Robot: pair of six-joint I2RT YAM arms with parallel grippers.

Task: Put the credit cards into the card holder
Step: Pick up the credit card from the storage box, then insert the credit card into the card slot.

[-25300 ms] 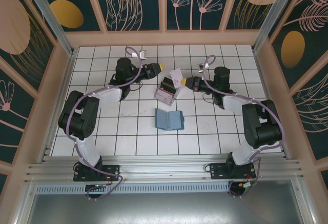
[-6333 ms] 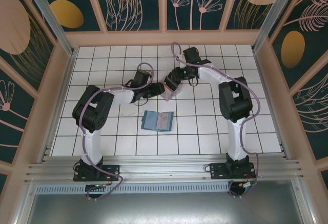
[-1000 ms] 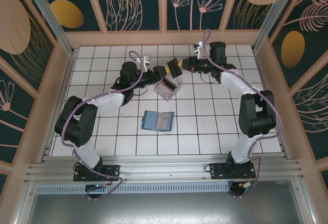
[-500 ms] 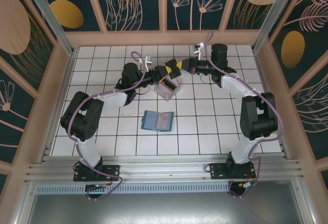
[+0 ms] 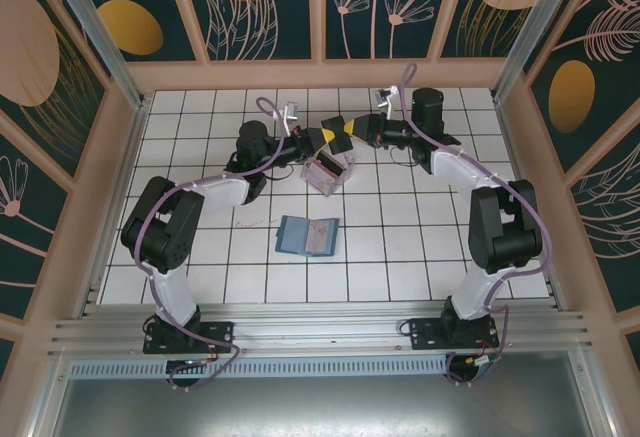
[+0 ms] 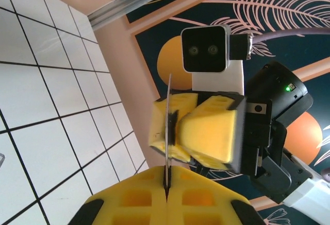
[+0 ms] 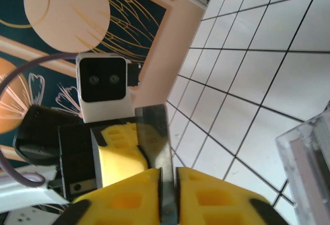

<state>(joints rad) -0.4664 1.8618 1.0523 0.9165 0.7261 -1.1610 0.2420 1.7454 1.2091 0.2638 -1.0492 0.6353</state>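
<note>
One credit card (image 5: 336,131) hangs in the air between both grippers, above the clear box. My left gripper (image 5: 324,138) is shut on its edge; in the left wrist view the card (image 6: 169,113) stands edge-on in the closed yellow pads (image 6: 166,177). My right gripper (image 5: 349,127) faces it from the right. Its jaws (image 7: 167,178) stand slightly apart, with thin dark gaps on both sides of the card (image 7: 154,132). The teal card holder (image 5: 295,234) lies open on the tiles nearer the arm bases, a pale card (image 5: 320,238) resting on its right half.
A small clear plastic box (image 5: 330,169) with more cards in it sits on the tiles just below the grippers; its corner (image 7: 309,148) shows in the right wrist view. Wooden walls (image 5: 320,72) close off the white tiled floor (image 5: 420,247).
My left gripper has closed onto the card that the right gripper carried to it. The right jaws have loosened from a tight grip. Both arms have shifted.
</note>
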